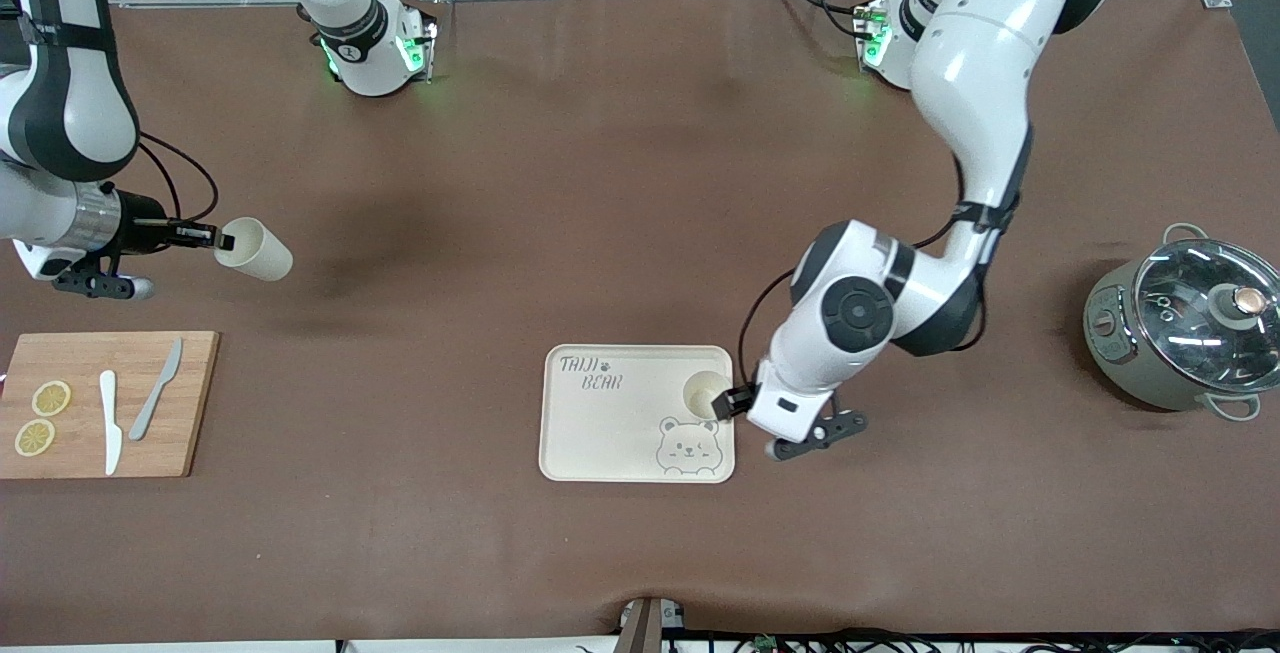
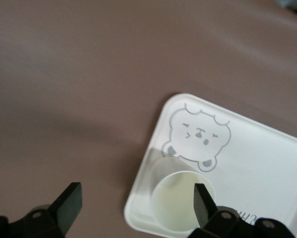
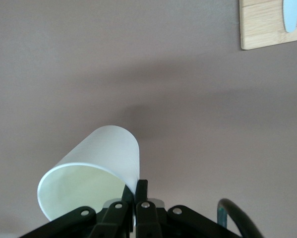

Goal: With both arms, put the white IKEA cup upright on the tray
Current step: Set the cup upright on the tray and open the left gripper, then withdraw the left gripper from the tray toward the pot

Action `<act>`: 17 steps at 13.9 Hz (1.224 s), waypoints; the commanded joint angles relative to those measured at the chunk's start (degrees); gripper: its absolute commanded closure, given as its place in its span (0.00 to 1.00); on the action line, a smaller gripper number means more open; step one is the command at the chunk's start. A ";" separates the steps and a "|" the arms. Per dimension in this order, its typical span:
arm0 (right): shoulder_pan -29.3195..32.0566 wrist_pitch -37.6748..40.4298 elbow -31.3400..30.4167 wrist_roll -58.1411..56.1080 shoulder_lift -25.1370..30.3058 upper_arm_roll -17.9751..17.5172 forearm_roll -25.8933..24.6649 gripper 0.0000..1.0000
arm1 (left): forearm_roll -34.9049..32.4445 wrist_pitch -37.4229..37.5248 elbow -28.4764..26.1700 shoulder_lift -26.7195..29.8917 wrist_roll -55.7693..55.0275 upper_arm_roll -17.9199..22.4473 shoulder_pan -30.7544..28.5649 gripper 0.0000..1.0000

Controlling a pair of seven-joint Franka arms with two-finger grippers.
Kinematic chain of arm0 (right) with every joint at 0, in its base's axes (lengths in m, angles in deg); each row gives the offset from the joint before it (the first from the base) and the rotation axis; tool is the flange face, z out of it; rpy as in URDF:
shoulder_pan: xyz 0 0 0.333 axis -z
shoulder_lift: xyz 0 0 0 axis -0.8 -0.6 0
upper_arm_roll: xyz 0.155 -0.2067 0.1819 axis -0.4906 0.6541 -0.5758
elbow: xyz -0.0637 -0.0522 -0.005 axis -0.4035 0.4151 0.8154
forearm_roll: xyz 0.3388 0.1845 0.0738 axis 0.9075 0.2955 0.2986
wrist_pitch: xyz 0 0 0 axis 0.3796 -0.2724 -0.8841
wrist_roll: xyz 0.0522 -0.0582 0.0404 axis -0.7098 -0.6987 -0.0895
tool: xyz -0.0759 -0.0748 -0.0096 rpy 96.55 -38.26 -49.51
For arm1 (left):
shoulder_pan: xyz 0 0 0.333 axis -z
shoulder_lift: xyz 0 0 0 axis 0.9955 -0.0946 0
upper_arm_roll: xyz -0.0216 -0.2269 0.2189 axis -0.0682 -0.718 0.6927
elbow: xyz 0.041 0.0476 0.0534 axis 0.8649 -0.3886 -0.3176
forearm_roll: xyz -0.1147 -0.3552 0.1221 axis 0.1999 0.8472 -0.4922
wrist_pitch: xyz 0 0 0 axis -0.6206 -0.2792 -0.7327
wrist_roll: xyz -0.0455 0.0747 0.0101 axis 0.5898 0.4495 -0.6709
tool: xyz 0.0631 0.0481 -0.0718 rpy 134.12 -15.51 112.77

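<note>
A white cup (image 1: 705, 391) (image 2: 180, 201) stands upright in a corner of the cream tray (image 1: 610, 433) (image 2: 267, 158), above the bear drawing. My left gripper (image 1: 730, 400) (image 2: 137, 192) is open at that corner. One finger is over the cup's mouth, the other is outside the tray's edge, and the cup's wall stands free between them. A second white cup (image 1: 257, 249) (image 3: 96, 163) hangs tilted on its side over the bare brown table, with my right gripper (image 1: 212, 235) (image 3: 138, 191) shut on its rim.
Toward the right arm's end lies a wooden cutting board (image 1: 110, 403) (image 3: 260, 25) with two lemon slices (image 1: 42, 417), a white knife (image 1: 110, 421) and a grey knife (image 1: 155, 388). A grey pot with a glass lid (image 1: 1180, 333) stands toward the left arm's end.
</note>
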 commanded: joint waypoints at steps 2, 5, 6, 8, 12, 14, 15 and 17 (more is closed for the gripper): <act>-0.53 2.47 1.17 0.27 -0.18 -0.09 1.74 1.00 | -1.47 8.23 -2.41 9.56 0.09 0.03 -3.77 0.00; -0.63 3.44 1.08 0.27 -0.18 -0.09 3.15 1.00 | -1.47 12.80 -2.41 13.52 7.96 -0.06 -8.17 0.00; -0.54 3.70 1.08 0.18 -0.18 0.00 3.15 1.00 | -1.38 13.77 -2.41 14.75 10.43 0.03 -9.74 0.00; -0.63 3.62 1.08 0.18 -0.09 0.00 3.15 1.00 | -1.47 16.76 -2.41 16.77 12.38 -0.06 -12.30 0.00; -3.08 3.00 3.36 0.44 -0.44 0.00 3.32 1.00 | -1.47 20.62 -2.41 19.94 18.88 -0.06 -17.83 0.00; -4.49 2.39 3.63 2.01 -0.35 0.00 3.32 1.00 | -1.47 22.39 -2.41 21.35 22.66 -0.06 -19.95 0.00; -5.28 1.69 3.63 6.21 -0.35 0.00 3.24 1.00 | -1.38 23.18 -2.41 21.96 24.33 -0.06 -21.00 0.00; -9.47 -1.46 4.25 16.48 -0.96 0.00 3.15 1.00 | -1.38 25.46 -2.41 23.28 25.31 -0.06 -22.59 0.00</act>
